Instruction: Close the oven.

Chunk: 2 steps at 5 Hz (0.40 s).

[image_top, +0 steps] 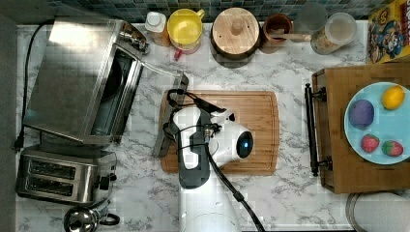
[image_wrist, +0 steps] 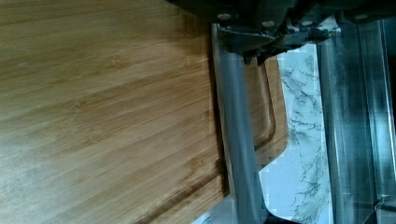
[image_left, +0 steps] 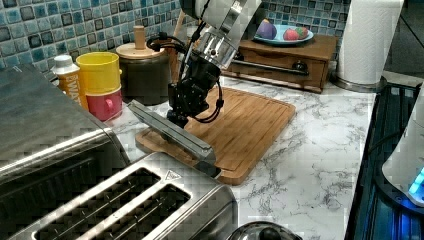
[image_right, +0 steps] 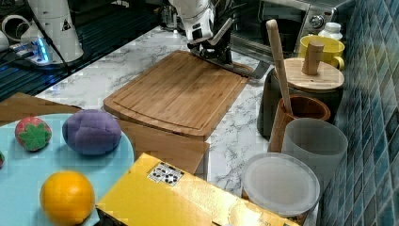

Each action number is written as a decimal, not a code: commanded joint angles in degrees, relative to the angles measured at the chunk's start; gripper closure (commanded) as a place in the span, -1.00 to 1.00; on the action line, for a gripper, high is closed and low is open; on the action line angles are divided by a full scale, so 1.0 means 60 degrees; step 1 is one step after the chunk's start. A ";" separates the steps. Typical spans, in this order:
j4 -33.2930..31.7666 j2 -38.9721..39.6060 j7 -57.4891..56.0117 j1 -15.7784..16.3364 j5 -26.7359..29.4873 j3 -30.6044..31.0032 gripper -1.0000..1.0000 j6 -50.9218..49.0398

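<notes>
the oven (image_top: 72, 77) door hung open—the hand (image_left: 178, 119) sat at its bar handle (image_wrist: 238, 140); its grip i cannot tell.

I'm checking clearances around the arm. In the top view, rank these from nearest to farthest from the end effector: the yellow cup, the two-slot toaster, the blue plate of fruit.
End effector sits at the oven door handle.
1. Yellow cup, along the back wall, toward the top view's top.
2. Two-slot toaster, at the top view's lower left.
3. Blue plate, at the top view's far right.
</notes>
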 commanded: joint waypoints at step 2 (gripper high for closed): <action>0.0984 -0.1920 0.0397 0.0639 -0.0057 0.0648 1.00 0.0049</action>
